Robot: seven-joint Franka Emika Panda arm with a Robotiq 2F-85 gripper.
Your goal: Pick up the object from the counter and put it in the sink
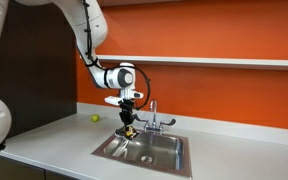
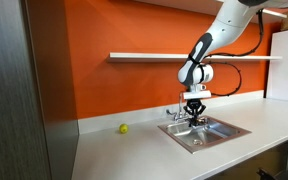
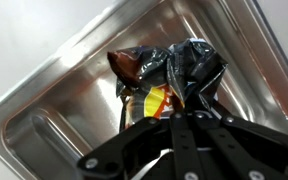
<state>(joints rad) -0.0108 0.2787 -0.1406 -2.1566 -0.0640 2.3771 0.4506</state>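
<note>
Wrist view looks down past the black jaws, which enter from the bottom of the frame and are clamped on the object [image 3: 152, 68], a crumpled dark thing with yellow and red-brown patches. It fills the middle of the frame, and behind it the shiny steel sink [image 3: 64, 95] runs from lower left to upper right. In both exterior views the arm [image 1: 89, 40] reaches down from the top of the frame and holds the object [image 1: 127, 128] over the sink [image 1: 149, 152], at its back edge and close to the faucet [image 1: 154, 122]; whether it touches the steel I cannot tell. In an exterior view the sink [image 2: 212, 134] sits right of centre in the pale surface [image 2: 124, 158], and a small yellow-green ball [image 2: 123, 128] rests on that surface well to the left, at the foot of the orange wall [image 2: 114, 85]. A white shelf [image 2: 154, 56] runs along the wall in the upper half.
</note>
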